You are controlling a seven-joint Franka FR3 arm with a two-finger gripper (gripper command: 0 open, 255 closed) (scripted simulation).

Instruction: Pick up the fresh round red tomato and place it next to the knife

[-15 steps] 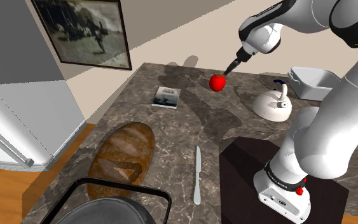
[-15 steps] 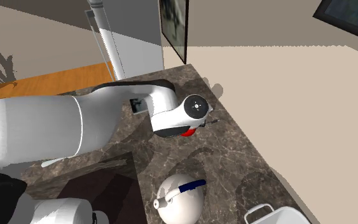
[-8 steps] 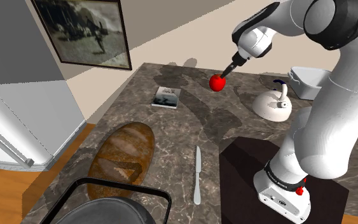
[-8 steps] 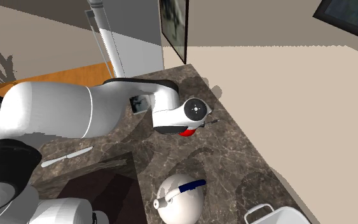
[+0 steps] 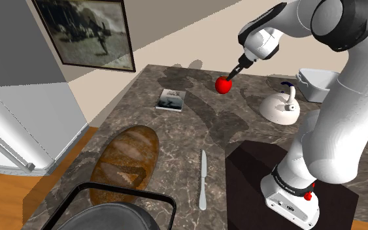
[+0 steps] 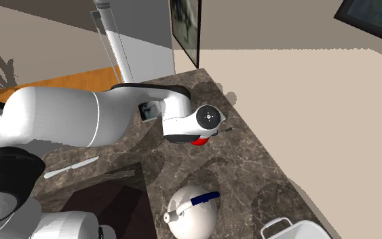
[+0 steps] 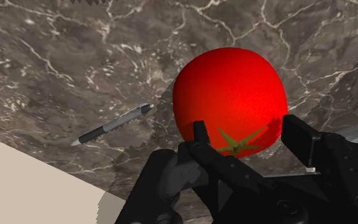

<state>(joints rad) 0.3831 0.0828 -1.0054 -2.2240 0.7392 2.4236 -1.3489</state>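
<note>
A round red tomato (image 5: 223, 84) with a green stem rests on the dark marble counter (image 5: 176, 131) near its far edge. My black gripper (image 5: 232, 74) comes down on it at a slant from the shoulder view's right. In the wrist view the two fingers press against opposite sides of the tomato (image 7: 228, 89), so the gripper (image 7: 247, 130) is shut on it. In the second exterior view the white hand hides all but a red sliver of the tomato (image 6: 197, 142). The knife (image 5: 202, 178) lies well nearer the stand, also seen as the knife (image 6: 72, 166).
A white kettle (image 5: 280, 106) stands right of the tomato, a white dish (image 5: 319, 83) behind it. A pen (image 7: 114, 125) lies beside the tomato. A small book (image 5: 170, 99), a bread loaf (image 5: 125, 163) and a black pan (image 5: 110, 209) occupy the counter's left side.
The fingers have come together onto the tomato. The arm's elbow swung over early on, then held still. The tomato stays in the same spot on the counter.
</note>
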